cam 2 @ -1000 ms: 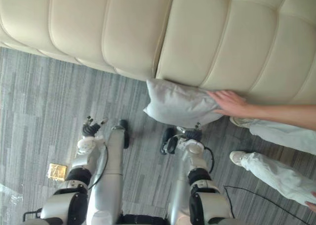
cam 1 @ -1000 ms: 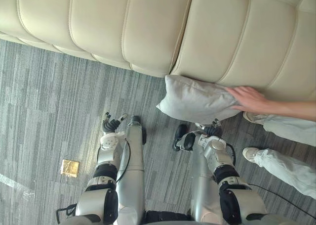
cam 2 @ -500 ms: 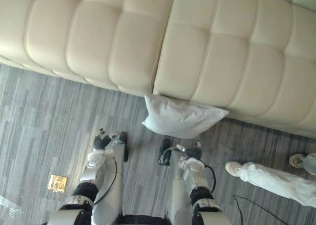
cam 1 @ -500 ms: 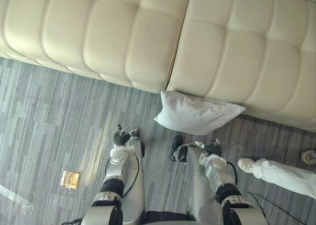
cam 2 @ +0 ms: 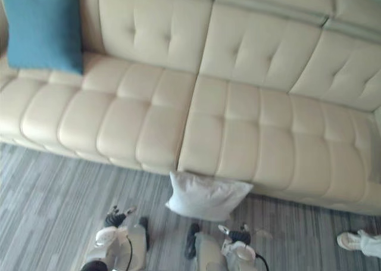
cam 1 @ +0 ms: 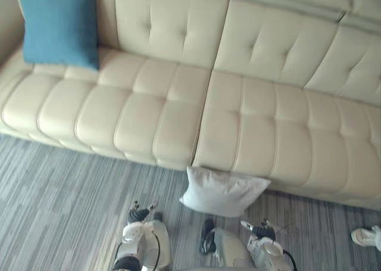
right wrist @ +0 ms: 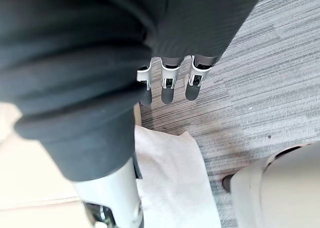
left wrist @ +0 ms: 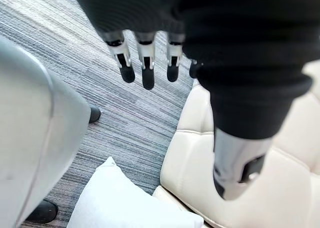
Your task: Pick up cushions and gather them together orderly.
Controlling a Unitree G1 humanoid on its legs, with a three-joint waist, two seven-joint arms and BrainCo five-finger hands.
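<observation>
I hold both hands low in front of the sofa (cam 1: 149,110), and neither carries anything. The left hand (cam 1: 139,214) hangs with its fingers (left wrist: 147,72) straight and loosely parted, thumb set apart. The right hand (cam 1: 261,230) shows the same relaxed spread in its wrist view, above the carpet (cam 1: 59,187).

The white cushion (cam 1: 223,192) lies on the carpet between the hands and the sofa. Its far edge touches the sofa's front, just right of the seam between the two seat sections. I judge that it is propped there, not lying flat. Its long axis runs along the sofa's front, and one drawn-out corner points to my right.

The blue cushion (cam 1: 59,25) stands upright on the seat at the sofa's left end, leaning on the backrest — a likely gathering place, in my judgement. The two cushions are well apart. A person's shoe (cam 1: 364,236) shows at the far right.
</observation>
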